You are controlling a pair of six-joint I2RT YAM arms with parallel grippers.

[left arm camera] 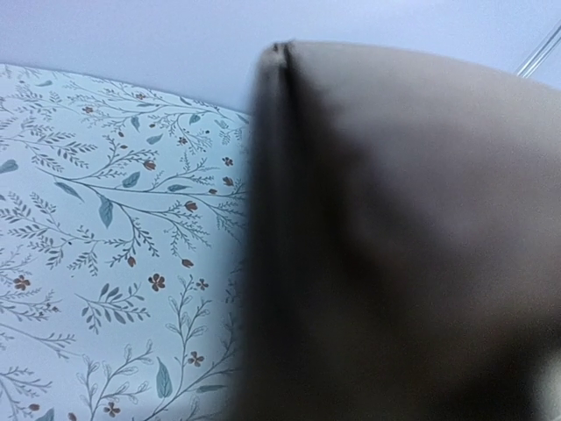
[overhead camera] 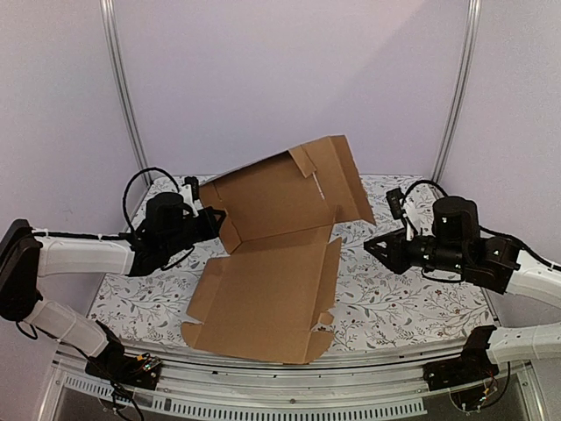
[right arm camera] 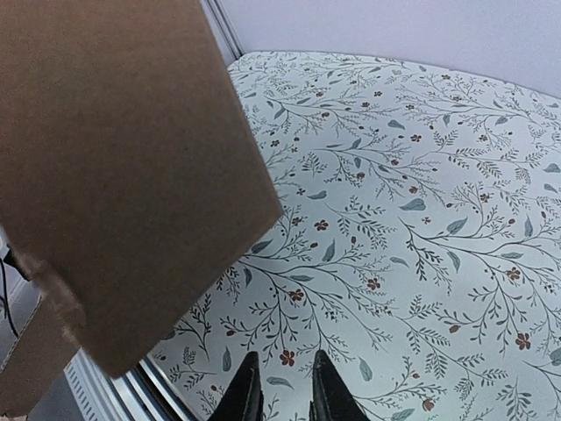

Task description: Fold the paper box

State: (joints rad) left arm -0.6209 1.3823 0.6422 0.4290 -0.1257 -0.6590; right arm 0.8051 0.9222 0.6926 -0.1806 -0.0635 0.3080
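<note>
**A:** Where does the paper box (overhead camera: 263,289) lie?

**B:** Mid-table (overhead camera: 412,303). Its near panel is flat at lower centre, the long axis runs away from the arm bases, and the far panel tilts up toward upper centre.

**A:** Which arm is nearer?

**B:** The left gripper (overhead camera: 210,221), at the box's left edge by the crease. I cannot tell how its jaws stand. The right gripper (overhead camera: 372,246) is apart at right, jaws narrowly parted and empty.

One paper box (overhead camera: 267,289), two arms (overhead camera: 83,255), one floral table (overhead camera: 394,307).
</note>
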